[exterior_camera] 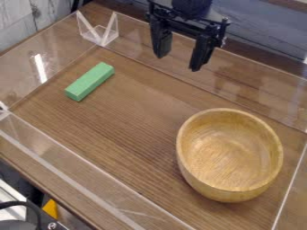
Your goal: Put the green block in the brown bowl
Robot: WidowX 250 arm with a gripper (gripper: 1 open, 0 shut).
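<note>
The gripper (181,50) stood wide with nothing between its fingers, high over the table (132,121) and up-frame of the bowl (228,154). The block (89,82) lay flat, well apart from the bowl, up and to its left in the view. A good pick called for centring over the block, turning the fingers to straddle its narrow width, and lowering straight before closing. The arm was cut off above the bowl's far side, and the gripper's exact height was hard to judge.
</note>
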